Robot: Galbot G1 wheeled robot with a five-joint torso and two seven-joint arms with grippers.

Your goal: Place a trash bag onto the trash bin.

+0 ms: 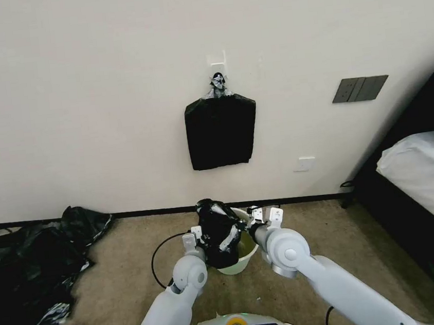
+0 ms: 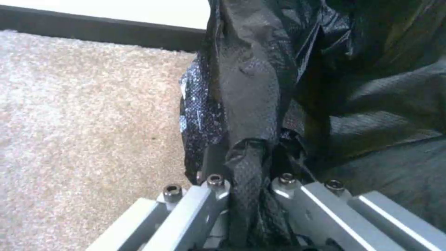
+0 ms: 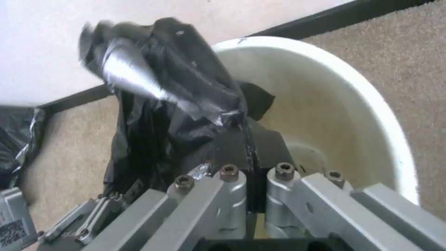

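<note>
Both pincers are gripping the trash bag from opposite sides above the trash bin, which is standing on the carpet near the wall. The left pincer is clamped tight on a bunched fold. The right pincer is pinching film over the bin's rim.

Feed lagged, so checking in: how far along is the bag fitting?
Done: both grippers, left gripper and right gripper, have their jaws shut on the trash bag at the trash bin. In hand: the bag hangs bunched over its left side. Left: the cream rim is mostly bare; no film lines it.
</note>
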